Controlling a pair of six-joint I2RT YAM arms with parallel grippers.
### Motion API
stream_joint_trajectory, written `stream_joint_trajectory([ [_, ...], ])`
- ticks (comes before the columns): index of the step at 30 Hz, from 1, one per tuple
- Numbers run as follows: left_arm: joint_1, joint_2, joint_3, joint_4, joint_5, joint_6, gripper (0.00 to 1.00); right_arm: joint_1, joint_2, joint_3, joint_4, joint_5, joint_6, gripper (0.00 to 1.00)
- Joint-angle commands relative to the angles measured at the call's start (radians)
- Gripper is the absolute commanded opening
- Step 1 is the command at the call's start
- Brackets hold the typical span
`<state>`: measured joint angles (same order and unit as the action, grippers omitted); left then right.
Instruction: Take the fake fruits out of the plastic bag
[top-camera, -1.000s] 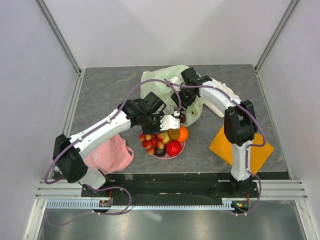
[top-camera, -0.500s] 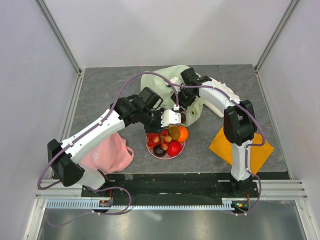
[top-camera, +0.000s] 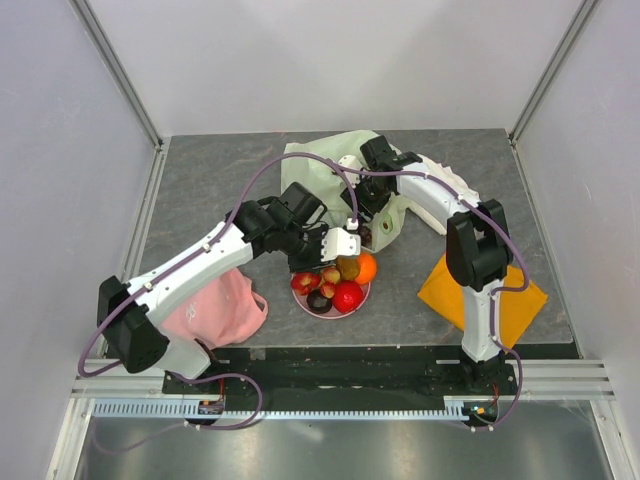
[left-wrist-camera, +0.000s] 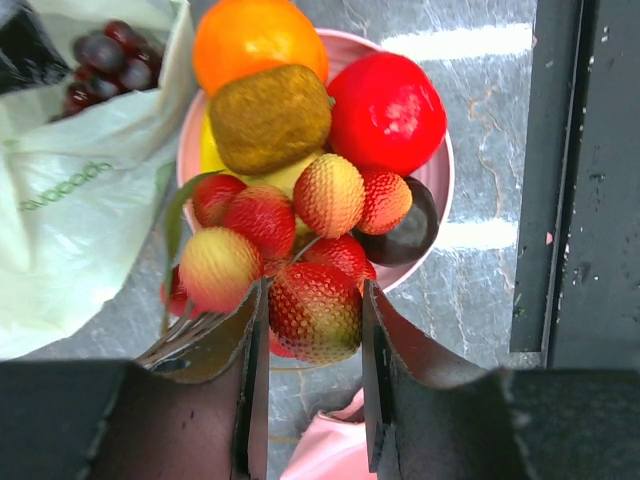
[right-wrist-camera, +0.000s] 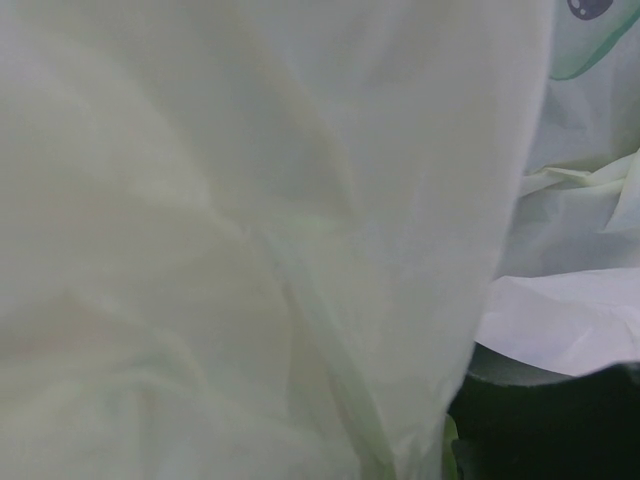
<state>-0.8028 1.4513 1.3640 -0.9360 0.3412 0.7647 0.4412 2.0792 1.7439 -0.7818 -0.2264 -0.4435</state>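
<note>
Berry cluster (left-wrist-camera: 262, 220) is hanging in the left gripper (left-wrist-camera: 313, 300), fingers pinching one berry from both sides, right over the plate (left-wrist-camera: 440, 170) w/ orange (left-wrist-camera: 255, 35), apple (left-wrist-camera: 385, 110) & plum (left-wrist-camera: 415, 225) piled on it. Grapes (left-wrist-camera: 105, 60) are lying inside the bag (left-wrist-camera: 80, 200) mouth. Fruits are prob. light, hard, glossy, so slipping easily. Clusters are flopping on thin stems, so gripping one firm berry is looking safest. Bag film is thin and likely clinging. Right gripper (top-camera: 360, 212) is working at the bag; its cam is showing only film, so can't tell its fingers. Table (top-camera: 220, 180) is lying flat, grey. Plate is getting crowded, and round fruit may be rolling off.
</note>
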Motion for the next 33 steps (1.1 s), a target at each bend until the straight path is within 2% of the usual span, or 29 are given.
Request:
stream_joint_trajectory([
  [1, -0.001, 0.003, -0.042, 0.042, -0.022, 0.005, 0.22, 0.001, 0.021, 0.052, 0.006, 0.010, -0.009, 0.62],
  [5, -0.001, -0.005, -0.062, 0.075, -0.024, -0.028, 0.29, 0.004, 0.036, 0.071, 0.004, 0.010, -0.006, 0.62],
  [6, -0.001, -0.005, -0.060, 0.080, -0.024, -0.042, 0.36, 0.004, 0.035, 0.075, 0.006, 0.007, -0.003, 0.62],
  [9, -0.001, -0.011, -0.049, 0.085, -0.024, -0.057, 0.43, 0.002, 0.021, 0.086, 0.006, -0.011, -0.001, 0.62],
  [14, 0.002, -0.011, -0.055, 0.092, 0.004, -0.090, 0.50, 0.004, -0.002, 0.066, 0.001, -0.014, 0.000, 0.62],
  [17, 0.008, -0.012, -0.043, 0.115, 0.015, -0.139, 0.68, 0.002, -0.014, 0.057, -0.002, -0.025, 0.011, 0.62],
  [18, 0.013, -0.012, -0.036, 0.118, 0.021, -0.171, 0.70, 0.004, -0.019, 0.055, -0.002, -0.028, 0.011, 0.62],
  [19, 0.016, -0.012, -0.025, 0.120, 0.028, -0.185, 0.78, 0.002, -0.024, 0.054, -0.005, -0.030, 0.011, 0.63],
  [22, 0.039, -0.017, 0.039, 0.126, 0.047, -0.244, 0.81, 0.002, -0.048, 0.049, -0.016, -0.034, 0.008, 0.63],
  [25, 0.105, -0.023, 0.093, 0.152, 0.068, -0.327, 0.82, 0.004, -0.060, 0.055, -0.037, -0.044, 0.003, 0.64],
  [33, 0.465, 0.007, 0.191, 0.258, 0.117, -0.631, 0.86, 0.002, -0.088, 0.100, -0.111, -0.094, 0.006, 0.66],
])
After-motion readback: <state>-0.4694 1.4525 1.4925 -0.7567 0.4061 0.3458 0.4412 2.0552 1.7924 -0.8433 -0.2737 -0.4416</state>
